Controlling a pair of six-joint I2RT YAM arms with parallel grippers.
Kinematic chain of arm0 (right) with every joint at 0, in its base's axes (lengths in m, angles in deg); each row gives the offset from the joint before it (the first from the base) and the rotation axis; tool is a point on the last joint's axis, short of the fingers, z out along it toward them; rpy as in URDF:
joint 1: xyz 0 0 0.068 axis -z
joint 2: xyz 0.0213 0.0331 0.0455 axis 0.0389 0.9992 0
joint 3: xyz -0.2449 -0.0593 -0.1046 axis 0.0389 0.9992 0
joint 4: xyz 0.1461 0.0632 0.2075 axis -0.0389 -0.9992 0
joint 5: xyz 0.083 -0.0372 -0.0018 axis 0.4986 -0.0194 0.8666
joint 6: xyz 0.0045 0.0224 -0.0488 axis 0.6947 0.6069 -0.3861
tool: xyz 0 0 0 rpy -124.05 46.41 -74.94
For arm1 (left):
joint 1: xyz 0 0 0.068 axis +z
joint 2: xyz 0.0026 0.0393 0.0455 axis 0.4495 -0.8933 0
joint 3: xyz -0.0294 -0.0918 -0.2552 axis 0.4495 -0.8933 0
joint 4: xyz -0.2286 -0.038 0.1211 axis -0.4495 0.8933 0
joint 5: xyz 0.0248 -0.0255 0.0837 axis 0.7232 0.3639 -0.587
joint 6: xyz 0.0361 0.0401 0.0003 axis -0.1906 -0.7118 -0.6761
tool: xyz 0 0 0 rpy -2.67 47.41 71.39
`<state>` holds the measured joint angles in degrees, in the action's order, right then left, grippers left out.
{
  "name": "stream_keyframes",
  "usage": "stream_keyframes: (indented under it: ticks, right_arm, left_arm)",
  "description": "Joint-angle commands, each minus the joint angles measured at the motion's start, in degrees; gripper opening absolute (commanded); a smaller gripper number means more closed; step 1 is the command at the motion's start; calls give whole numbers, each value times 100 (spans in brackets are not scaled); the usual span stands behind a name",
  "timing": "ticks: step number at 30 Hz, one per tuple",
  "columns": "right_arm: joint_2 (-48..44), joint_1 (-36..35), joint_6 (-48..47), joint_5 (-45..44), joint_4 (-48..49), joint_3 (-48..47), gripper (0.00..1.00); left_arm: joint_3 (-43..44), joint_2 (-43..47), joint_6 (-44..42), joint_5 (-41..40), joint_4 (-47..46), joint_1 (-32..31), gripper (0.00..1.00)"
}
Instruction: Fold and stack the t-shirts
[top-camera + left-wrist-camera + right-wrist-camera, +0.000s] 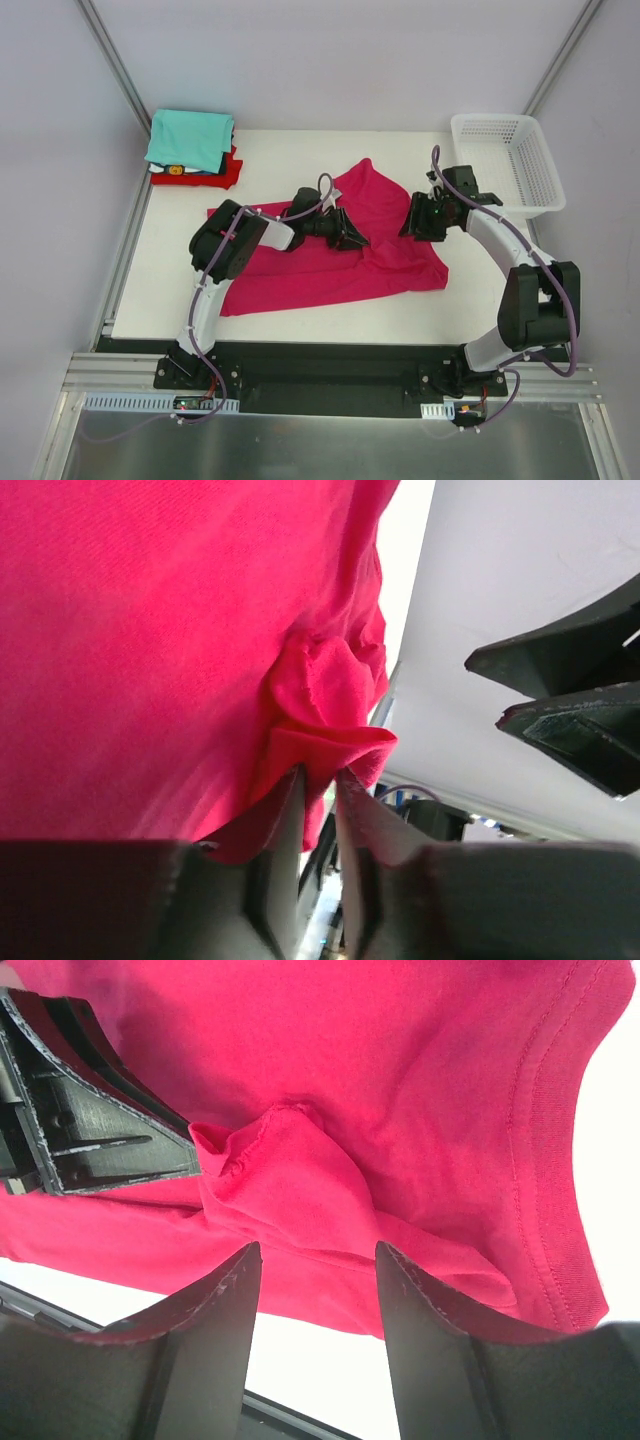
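The pink shirt (330, 270) lay spread but rumpled across the middle of the bench (160, 290), not yet folded. The stack (190, 145) of folded shirts, teal on top, sat well apart at the far left corner. The basket (520, 150) stood at the far right.

The left fingers (282, 828) stood close together with a small pucker of pink cloth nipped between their tips, well in from the shirt's far edge. The right fingers (215, 1330) were open and held nothing. A raised ridge of the same cloth lay between them, running into the left fingertips.

The likeliest failure, as I judged it, was the left grip. It held only a small bunch at the very tips, so any pull could have slid the cloth free. The pictures could not show whether that pinch had caught one layer or both. With only the top layer taken, a lift would have peeled the shirt open instead of carrying it.

With the right side unheld, a pull by the left arm alone would have dragged the shirt and skewed it, leaving a crooked fold. The two pairs of fingers also sat near each other over the same ridge, so a careless closing move risked a knock between them.
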<state>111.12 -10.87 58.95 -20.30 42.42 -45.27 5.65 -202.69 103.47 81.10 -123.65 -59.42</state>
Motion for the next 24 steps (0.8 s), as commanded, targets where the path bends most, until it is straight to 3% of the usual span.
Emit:
stream_keyframes:
  ticks: [1,2,6,11,13,24]
  right_arm:
    - [-227,47,32,130,-124,14,52]
    - [-236,56,15,139,-115,22,52]
    - [-245,47,15,156,-115,31,52]
    - [-315,56,32,200,-124,49,52]
    - [-332,47,41,218,-159,40,52]
    - [-464,56,-3,253,-317,49,52]
  left_arm:
    - [213,-12,18,53,-326,-34,8]
    - [195,32,0,44,-308,-42,1]
    - [55,366,-298,-70,33,-51,0]
    - [142,1252,-1343,-588,1736,-305,0]
    - [29,1577,-1353,-747,1880,-464,0]
    - [-534,2133,-1037,-1371,2276,-2264,0]
